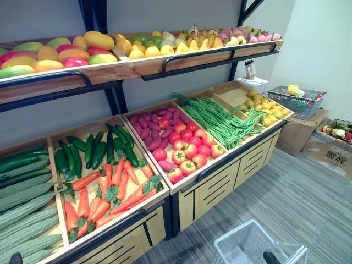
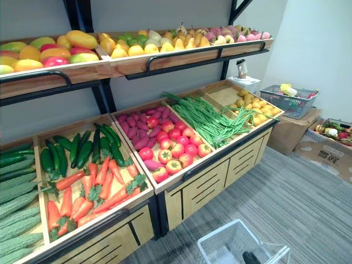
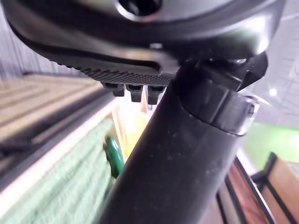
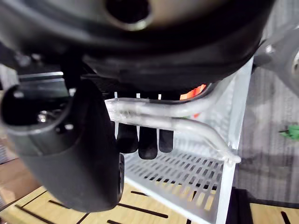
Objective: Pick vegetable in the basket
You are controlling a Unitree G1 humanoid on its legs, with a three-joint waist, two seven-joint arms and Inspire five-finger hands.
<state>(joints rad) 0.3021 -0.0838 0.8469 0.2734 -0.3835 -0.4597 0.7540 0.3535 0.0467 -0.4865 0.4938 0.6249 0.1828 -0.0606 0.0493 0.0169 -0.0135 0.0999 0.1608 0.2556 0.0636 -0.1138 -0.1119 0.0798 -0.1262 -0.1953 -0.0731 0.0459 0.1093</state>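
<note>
White basket [image 1: 250,245] at five o'clock, handle [image 4: 159,116] hooked in curled right hand [image 4: 140,135], something orange-red inside; carrots [image 1: 104,195] at eight o'clock; left hand's [image 3: 135,88] state unreadable; stage undecided.

Bright even indoor light, soft shadows under shelves, wrist views blurred, perhaps defocused

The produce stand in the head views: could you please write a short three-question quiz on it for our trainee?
1. True or false: the carrots lie in front of the cucumbers.
2. What does the right hand hold? A a carrot; B the basket handle; C nothing.
3. Fill in: the green beans lie directly right of the ____.

Key: 1 true; 2 B; 3 tomatoes.
</note>
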